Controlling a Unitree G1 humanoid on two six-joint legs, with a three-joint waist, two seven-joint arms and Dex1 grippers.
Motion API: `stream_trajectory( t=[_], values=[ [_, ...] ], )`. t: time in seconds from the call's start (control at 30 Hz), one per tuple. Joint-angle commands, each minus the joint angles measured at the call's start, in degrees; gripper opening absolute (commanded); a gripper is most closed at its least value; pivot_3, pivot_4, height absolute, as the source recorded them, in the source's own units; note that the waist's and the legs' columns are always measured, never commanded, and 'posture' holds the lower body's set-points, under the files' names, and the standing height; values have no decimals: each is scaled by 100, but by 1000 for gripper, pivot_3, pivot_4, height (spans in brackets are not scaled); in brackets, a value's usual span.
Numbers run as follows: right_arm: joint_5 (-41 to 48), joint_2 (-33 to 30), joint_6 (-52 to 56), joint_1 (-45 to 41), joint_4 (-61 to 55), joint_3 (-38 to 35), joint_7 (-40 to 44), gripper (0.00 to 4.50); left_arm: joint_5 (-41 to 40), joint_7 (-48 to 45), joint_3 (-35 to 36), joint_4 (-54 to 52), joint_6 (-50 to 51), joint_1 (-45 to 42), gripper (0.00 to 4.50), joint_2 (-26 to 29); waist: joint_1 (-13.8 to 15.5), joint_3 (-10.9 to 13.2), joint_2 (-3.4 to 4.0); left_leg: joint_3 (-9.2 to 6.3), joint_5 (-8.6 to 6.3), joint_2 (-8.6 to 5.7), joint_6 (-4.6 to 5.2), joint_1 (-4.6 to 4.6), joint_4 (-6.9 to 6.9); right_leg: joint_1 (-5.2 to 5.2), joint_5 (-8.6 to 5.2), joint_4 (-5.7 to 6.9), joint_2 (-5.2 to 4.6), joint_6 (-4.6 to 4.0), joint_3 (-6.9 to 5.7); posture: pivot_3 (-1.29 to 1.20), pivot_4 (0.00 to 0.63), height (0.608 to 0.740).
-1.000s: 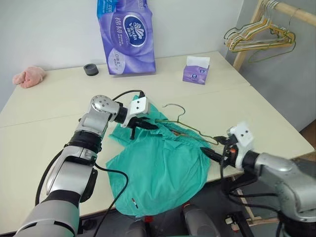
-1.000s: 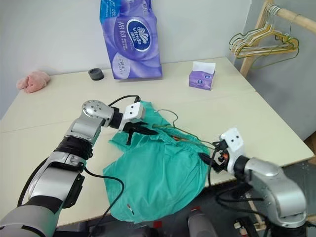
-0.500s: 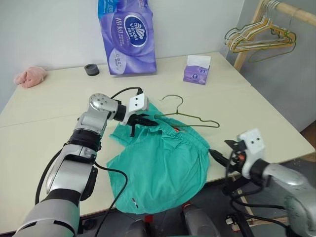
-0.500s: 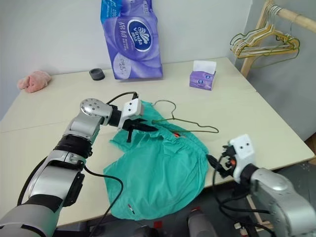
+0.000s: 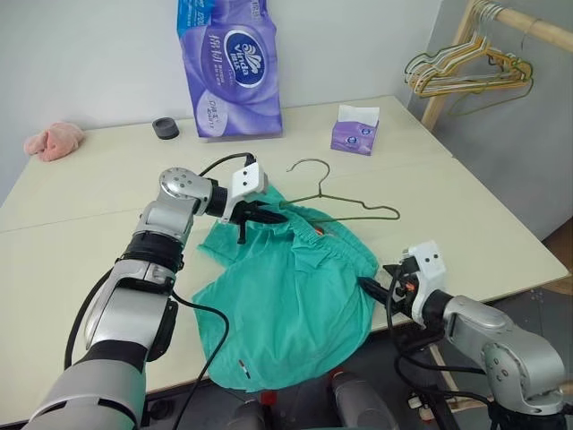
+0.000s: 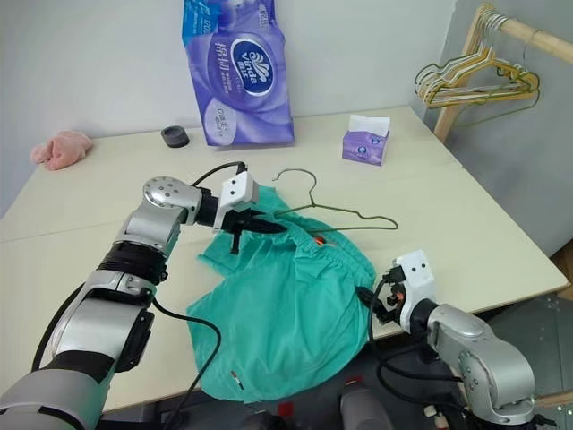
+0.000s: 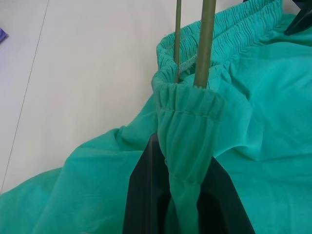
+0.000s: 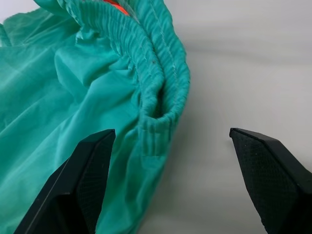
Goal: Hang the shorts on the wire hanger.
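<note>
Here the left gripper (image 5: 260,215) is clenched on the shorts' (image 5: 286,305) waistband and the wire hanger (image 5: 345,208); the right gripper (image 8: 170,180) gapes beside the waistband.

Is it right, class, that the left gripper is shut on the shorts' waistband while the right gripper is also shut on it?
Not quite. The left gripper is shut on the shorts, but the right gripper stands open beside the waistband, as the right wrist view shows.

Both arms are silver-grey metal with black joint bands, loose black cables looping alongside, white boxy wrist housings, and grippers of two black, wedge-shaped fingers (image 8: 83,185) with textured pads.
</note>
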Motion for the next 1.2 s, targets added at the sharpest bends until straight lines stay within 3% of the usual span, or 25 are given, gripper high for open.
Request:
stream_trajectory(
  t=[0.03,0.4,0.67,1.2],
  values=[
    [-58,110,-344,-207,179,13,-108,3626,-129,-25,160,-77,37,-189,0,86,-3,-1,1,0,0,0,0,0,0,0,0,0,0,0,0,-256,63,740],
    [-409,-288,-628,-247,194,-53,-355,73,-531,-358,328,-351,760,-231,0,206,3,-9,4,-2,0,-1,0,0,0,0,0,1,0,0,-1,-253,61,740],
    [-888,-1187,-1054,-361,198,-395,-355,26,-680,-1120,160,-901,1341,-156,0,501,-2,-12,7,2,0,-1,0,0,0,-1,0,0,1,0,1,-258,62,740],
    [-396,-2118,-1225,182,-863,-1193,539,26,-14,-579,-149,-157,-54,-237,0,512,8,-18,9,5,0,-2,0,-1,0,1,-1,-4,0,0,4,-281,73,740]
  ],
)
